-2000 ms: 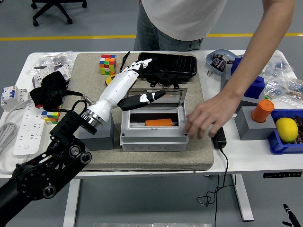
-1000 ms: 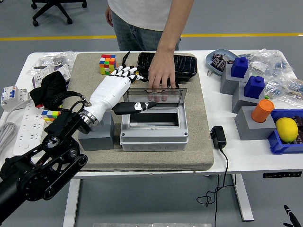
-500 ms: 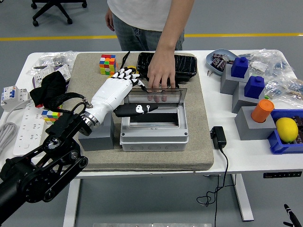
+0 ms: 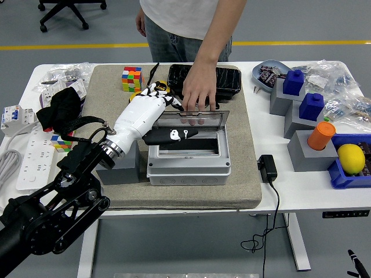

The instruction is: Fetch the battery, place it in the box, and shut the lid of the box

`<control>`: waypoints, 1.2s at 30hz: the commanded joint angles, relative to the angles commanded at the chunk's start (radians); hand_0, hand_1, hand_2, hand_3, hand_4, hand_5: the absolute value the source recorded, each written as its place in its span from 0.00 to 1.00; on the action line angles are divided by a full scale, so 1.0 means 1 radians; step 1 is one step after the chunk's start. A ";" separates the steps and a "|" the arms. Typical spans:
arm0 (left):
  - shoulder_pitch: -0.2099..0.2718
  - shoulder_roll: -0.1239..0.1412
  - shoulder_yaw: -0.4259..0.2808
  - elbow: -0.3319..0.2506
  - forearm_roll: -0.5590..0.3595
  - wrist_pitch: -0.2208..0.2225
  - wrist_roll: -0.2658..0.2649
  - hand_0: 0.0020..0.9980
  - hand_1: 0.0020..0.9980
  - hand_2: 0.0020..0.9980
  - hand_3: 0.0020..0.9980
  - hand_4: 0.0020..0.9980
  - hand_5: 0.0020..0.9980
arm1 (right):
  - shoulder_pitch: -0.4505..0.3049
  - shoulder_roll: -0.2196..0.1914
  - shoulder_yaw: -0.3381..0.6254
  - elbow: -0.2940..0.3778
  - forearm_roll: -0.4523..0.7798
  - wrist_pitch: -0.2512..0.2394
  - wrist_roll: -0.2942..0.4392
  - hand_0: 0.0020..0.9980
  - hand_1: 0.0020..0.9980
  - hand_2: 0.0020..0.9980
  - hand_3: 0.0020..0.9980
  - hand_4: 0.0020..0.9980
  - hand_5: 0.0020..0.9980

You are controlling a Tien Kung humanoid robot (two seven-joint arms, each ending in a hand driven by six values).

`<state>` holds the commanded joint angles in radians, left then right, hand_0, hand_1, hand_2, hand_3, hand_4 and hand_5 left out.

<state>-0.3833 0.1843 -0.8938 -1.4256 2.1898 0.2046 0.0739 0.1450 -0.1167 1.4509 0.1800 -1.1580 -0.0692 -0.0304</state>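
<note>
On the beige mat (image 4: pixel 243 174) in the middle of the white table (image 4: pixel 301 191), a grey box (image 4: pixel 189 156) is sitting with its clear lid (image 4: pixel 200 119) standing open at the back; no writing on it is legible. Inside the box no battery is showing, and I cannot tell where the battery is. A Rubik's cube (image 4: pixel 131 79) is lying at the mat's far left corner and a black tray (image 4: pixel 223 81) behind the box. To the right, grey blocks carrying blue pieces (image 4: pixel 313 105), an orange cylinder (image 4: pixel 322 135) and a lemon (image 4: pixel 351 158) are crowding the table edge; a white power strip (image 4: pixel 28 159) is lying at the left. A person's hand (image 4: pixel 199 87) is reaching down behind the open lid. The left hand (image 4: pixel 152 116) is reaching over the box's left rear corner, fingers loosely extended and holding nothing, its thumb lying across the box opening just beside the lid.
</note>
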 joint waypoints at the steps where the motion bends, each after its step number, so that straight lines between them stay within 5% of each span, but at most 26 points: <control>1: 0.001 0.001 0.002 -0.003 -0.002 0.000 0.001 1.00 0.71 0.57 0.65 1.00 1.00 | 0.000 0.000 0.001 0.000 0.000 0.000 0.000 0.86 0.83 0.79 0.78 1.00 1.00; 24: 0.043 0.029 0.091 -0.023 -0.031 -0.006 0.007 1.00 0.70 0.57 0.64 1.00 1.00 | -0.007 -0.001 0.006 0.000 -0.008 0.000 -0.001 0.86 0.83 0.79 0.78 1.00 1.00; 36: 0.042 0.023 0.020 -0.026 -0.050 0.017 -0.025 1.00 0.72 0.63 0.65 1.00 1.00 | -0.005 -0.001 0.007 0.000 -0.009 0.000 -0.001 0.87 0.83 0.79 0.78 1.00 1.00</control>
<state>-0.3417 0.2069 -0.8742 -1.4519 2.1400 0.2212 0.0492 0.1399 -0.1174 1.4575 0.1800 -1.1667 -0.0687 -0.0310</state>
